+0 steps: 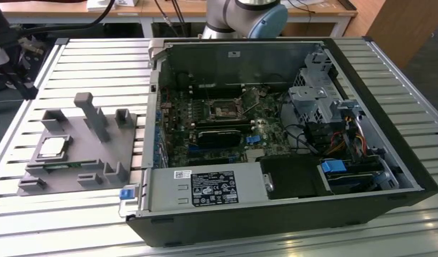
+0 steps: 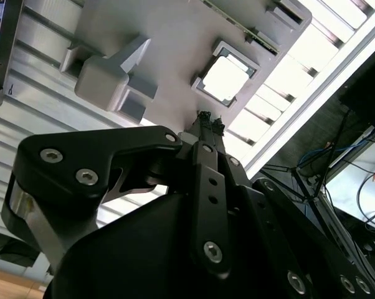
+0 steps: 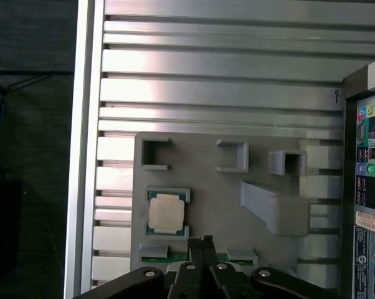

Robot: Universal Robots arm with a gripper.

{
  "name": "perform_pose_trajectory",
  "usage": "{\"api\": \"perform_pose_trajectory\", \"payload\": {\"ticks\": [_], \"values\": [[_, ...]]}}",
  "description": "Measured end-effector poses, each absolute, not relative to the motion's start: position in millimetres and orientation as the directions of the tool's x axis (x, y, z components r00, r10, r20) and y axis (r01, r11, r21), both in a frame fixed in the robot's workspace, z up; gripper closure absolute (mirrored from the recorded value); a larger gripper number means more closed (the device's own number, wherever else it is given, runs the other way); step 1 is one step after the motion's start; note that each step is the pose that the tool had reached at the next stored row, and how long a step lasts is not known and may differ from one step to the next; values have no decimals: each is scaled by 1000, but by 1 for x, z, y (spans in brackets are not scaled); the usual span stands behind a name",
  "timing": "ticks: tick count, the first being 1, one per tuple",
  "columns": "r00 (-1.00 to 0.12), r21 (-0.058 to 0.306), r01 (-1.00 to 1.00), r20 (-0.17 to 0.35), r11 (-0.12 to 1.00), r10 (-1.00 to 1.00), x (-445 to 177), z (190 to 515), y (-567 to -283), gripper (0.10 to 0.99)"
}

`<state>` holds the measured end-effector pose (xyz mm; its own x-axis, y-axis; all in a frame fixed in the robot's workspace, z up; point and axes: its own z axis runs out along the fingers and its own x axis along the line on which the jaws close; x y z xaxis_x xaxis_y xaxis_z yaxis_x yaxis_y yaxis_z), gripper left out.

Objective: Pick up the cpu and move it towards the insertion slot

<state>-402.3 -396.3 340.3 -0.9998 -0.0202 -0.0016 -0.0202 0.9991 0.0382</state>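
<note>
Jaws together near cpu [image 3: 166, 212], insertion slot [image 1: 225, 109] in exterior view

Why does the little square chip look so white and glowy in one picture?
In the second wrist view, light bounces off the cpu, washing its metal top white; in the first wrist view it looks duller, with glare streaking the slatted table; in the exterior view, the computer case is shadowy inside.
</note>
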Motion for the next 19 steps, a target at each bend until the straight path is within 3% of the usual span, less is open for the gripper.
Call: {"api": "perform_pose_trajectory", "payload": {"ticks": [19], "values": [[-1000,38,-21,-7,999,-21,-412,329,-398,980]]}}
